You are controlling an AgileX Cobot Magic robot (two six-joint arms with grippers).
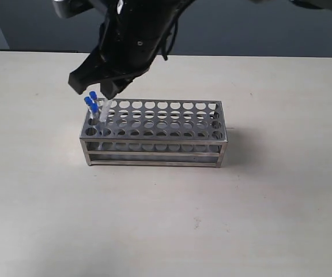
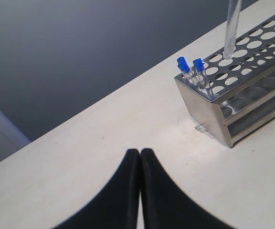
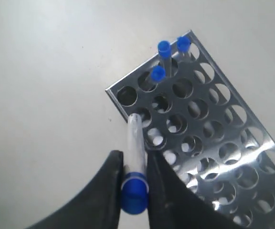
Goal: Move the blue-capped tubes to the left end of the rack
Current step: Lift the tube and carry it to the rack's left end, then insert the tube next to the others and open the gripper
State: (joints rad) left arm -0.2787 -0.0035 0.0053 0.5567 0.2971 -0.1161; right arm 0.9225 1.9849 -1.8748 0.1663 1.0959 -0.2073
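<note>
Beige worktop [image 1: 270, 219] carries the rack [image 1: 154, 153], silver metal, its long side facing the exterior camera. The right gripper [image 3: 134, 164] reaches across to the rack's left end, jaws clenched on the held tube [image 3: 134, 136] just under its blue cap. The left gripper [image 2: 140, 160] hangs off that same end, well clear of the rack, jaws pressed together on nothing. Three blue-capped tubes [image 1: 91, 104] stand in the leftmost holes.

We judge that seating turns on one relation. The held tube's long axis runs near upright, tip straight below the jaws, over an end hole beside the three. We cannot tell whether the tip has entered. In the exterior view the arm hides its cap.
</note>
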